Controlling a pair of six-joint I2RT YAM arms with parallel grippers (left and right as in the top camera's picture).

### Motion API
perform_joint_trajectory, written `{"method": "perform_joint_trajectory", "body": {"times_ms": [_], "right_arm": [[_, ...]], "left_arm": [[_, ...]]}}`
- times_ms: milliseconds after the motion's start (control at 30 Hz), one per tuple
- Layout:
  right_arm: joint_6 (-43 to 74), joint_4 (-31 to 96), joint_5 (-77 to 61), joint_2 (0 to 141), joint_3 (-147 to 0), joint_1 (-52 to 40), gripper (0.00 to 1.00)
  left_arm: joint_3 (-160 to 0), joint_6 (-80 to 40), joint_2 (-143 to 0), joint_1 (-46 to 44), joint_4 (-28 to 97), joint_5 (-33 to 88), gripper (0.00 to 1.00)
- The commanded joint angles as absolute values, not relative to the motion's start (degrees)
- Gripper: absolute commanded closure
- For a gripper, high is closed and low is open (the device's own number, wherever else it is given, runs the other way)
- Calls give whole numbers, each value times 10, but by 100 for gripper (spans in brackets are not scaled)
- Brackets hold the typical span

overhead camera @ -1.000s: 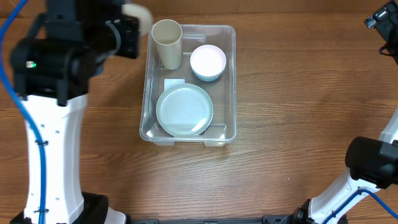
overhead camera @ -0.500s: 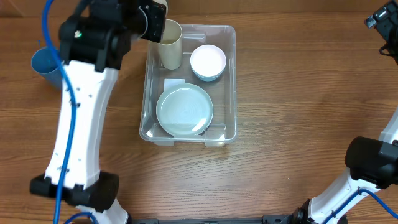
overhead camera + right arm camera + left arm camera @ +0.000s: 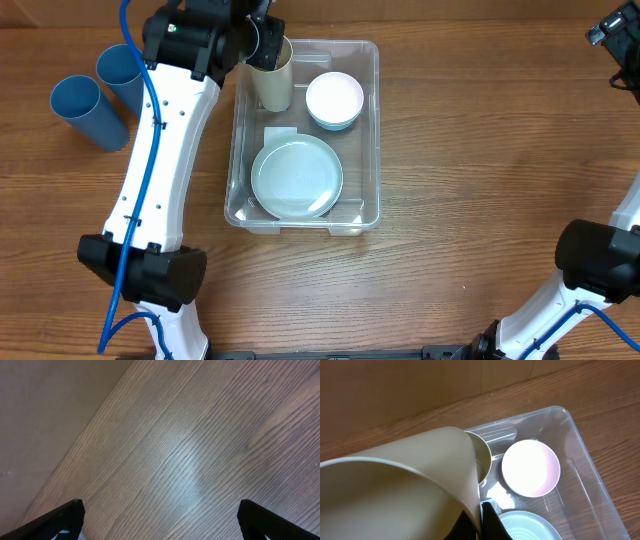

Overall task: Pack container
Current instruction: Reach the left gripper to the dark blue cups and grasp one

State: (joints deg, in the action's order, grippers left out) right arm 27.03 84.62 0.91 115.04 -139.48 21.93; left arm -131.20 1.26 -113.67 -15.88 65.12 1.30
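Wooden tabletop (image 3: 480,150): left tool (image 3: 260,38) clenched on a beige cup (image 3: 405,490), poised over the matching cup (image 3: 482,457) in the clear container (image 3: 377,120), apparently to nest them; right tool (image 3: 160,512) released.

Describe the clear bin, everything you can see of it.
Clear plastic container, rectangular, rounded corners, rim, white label on its base. It sits flat on the wooden table, uncovered. Inside: an upright beige cup rear left, a white bowl rear right, a pale plate in front, partly covering the label. A second beige cup hangs over the rear-left corner.
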Motion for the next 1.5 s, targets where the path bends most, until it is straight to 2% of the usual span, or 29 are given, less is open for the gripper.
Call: {"method": "perform_joint_trajectory", "body": {"times_ms": [0, 233, 300, 333, 933, 1000, 1100, 1200, 1300, 1333, 1467], "right_arm": [[275, 843, 16, 1149, -1398, 219, 0], [275, 843, 16, 1149, -1398, 219, 0], [275, 843, 16, 1149, -1398, 219, 0], [275, 843, 16, 1149, -1398, 219, 0], [275, 843, 16, 1149, -1398, 219, 0], [275, 843, 16, 1149, -1398, 219, 0], [275, 843, 16, 1149, -1398, 219, 0], [275, 843, 16, 1149, -1398, 219, 0], [275, 843, 16, 1149, -1398, 219, 0], [275, 843, 16, 1149, -1398, 219, 0], [275, 843, 16, 1149, -1398, 219, 0]], "left_arm": [[-1323, 17, -1159, -167, 649, 27, 96], [-1323, 17, -1171, -169, 637, 30, 96], [-1323, 17, -1171, -169, 631, 30, 82], [-1323, 17, -1171, -169, 629, 30, 81], [-1323, 7, -1171, -168, 628, 24, 83], [-1323, -6, -1167, -163, 639, 19, 73], [-1323, -49, -1154, -147, 663, -3, 65], [-1323, -78, -1135, -112, 686, -20, 46], [-1323, -79, -1129, -69, 699, -19, 22], [-1323, -79, -1129, -57, 701, -20, 18], [-1316, -79, -1131, -4, 703, -29, 14]]}}
